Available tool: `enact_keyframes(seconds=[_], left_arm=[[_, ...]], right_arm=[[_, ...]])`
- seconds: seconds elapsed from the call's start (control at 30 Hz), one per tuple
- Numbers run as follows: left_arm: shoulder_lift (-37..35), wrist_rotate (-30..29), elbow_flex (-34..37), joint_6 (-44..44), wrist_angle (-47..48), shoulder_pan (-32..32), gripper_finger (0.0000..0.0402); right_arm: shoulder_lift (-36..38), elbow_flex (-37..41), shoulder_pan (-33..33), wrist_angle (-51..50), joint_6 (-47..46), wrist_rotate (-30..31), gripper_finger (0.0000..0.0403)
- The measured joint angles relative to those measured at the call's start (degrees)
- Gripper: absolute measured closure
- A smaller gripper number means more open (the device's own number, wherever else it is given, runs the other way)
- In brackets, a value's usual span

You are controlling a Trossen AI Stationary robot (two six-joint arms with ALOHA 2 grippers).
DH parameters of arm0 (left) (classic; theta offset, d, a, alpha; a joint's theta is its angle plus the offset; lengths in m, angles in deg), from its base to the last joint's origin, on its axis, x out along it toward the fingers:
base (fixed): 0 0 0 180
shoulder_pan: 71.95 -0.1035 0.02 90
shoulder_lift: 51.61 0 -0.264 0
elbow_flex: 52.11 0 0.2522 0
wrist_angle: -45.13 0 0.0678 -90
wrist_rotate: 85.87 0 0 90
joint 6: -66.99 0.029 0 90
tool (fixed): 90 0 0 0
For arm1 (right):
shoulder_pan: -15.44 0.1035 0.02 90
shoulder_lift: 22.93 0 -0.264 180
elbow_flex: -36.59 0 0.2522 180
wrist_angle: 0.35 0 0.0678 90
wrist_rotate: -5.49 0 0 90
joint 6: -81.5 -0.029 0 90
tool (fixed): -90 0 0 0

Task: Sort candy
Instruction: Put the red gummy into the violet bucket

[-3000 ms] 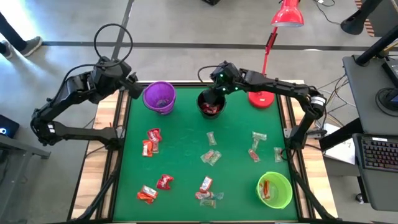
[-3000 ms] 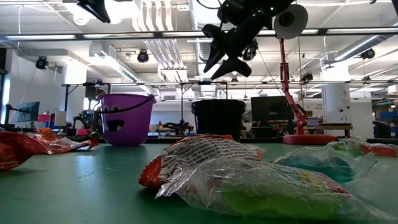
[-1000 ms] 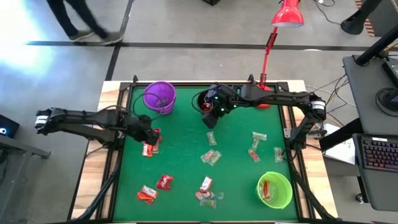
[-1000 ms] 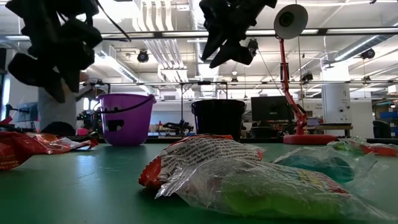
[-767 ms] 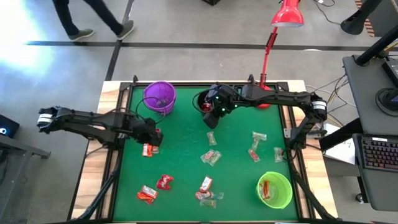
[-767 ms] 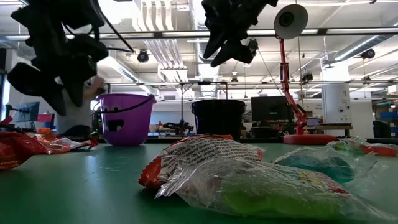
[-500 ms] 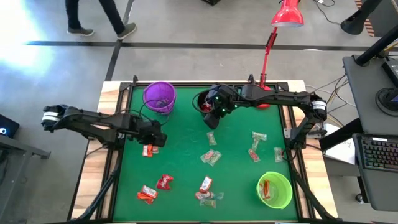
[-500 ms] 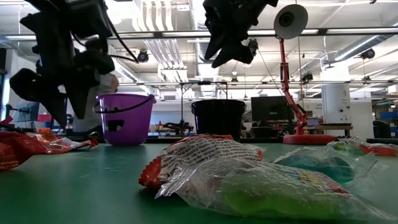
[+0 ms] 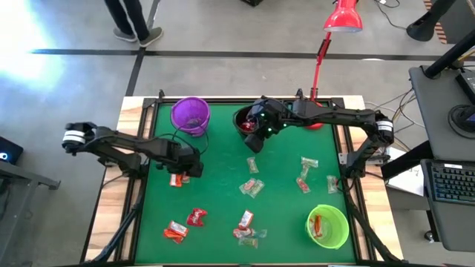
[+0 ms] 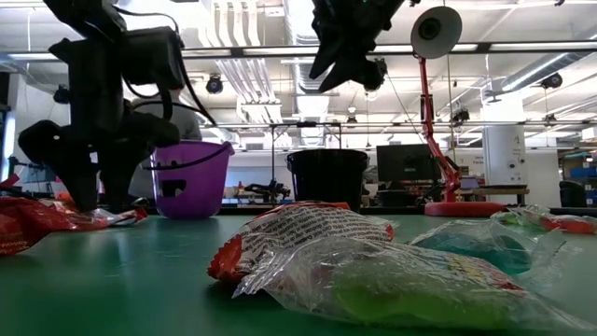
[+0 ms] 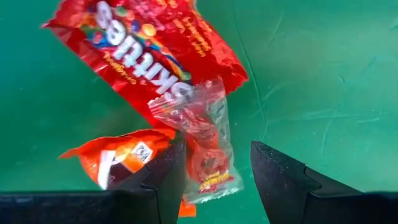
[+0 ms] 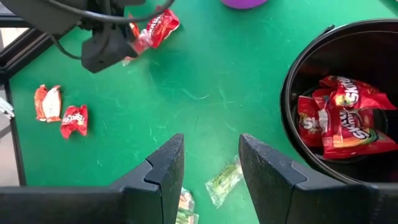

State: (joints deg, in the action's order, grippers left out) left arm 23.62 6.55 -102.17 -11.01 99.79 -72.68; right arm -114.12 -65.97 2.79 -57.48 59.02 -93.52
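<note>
The left gripper (image 11: 212, 163) has come down over the candy, fingers apart astride a clear-wrapped sweet (image 11: 202, 140); pickup seems imminent. The right gripper (image 12: 210, 163) waits, open, beside the black cup (image 12: 292, 127).

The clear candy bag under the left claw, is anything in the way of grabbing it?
Nothing visible is. The left claw hangs open right over the clear candy bag, one finger on each side. The bag's far end lies on a red candy packet.

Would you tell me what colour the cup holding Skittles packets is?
Black cup; the right wrist view shows it best.
</note>
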Motion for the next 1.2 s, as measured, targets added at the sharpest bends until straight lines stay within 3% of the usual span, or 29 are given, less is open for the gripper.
enact_keyframes(seconds=[0.2, 0.43, 0.6, 0.83, 1.0, 1.2], left_arm=[[3.50, 0.05, -0.44, 2.12, -0.75, 0.07, 0.0261], [5.09, 1.29, -0.56, 6.62, -0.93, 0.28, 0.0342], [1.65, 1.70, -0.55, 7.81, -1.29, 1.57, 0.0393], [-7.41, 1.54, -0.55, 8.50, -1.07, 2.60, 0.0397], [-15.42, -3.89, -0.55, 8.43, -1.07, 2.56, 0.0400], [-24.13, -14.72, -0.55, 8.29, -1.70, 2.51, 0.0400]], right_arm=[[0.06, 0.00, 0.02, 0.05, 0.00, 0.00, 0.0257], [0.08, 0.00, 0.02, -0.09, 0.00, -0.01, 0.0257], [0.08, 0.00, 0.02, -0.16, 0.00, 0.01, 0.0257], [0.08, 0.00, 0.02, -0.18, 0.17, 0.03, 0.0257], [0.08, 0.00, 0.02, -0.15, 0.06, 0.04, 0.0257], [0.08, 0.00, 0.02, -0.11, 0.07, 0.07, 0.0257]])
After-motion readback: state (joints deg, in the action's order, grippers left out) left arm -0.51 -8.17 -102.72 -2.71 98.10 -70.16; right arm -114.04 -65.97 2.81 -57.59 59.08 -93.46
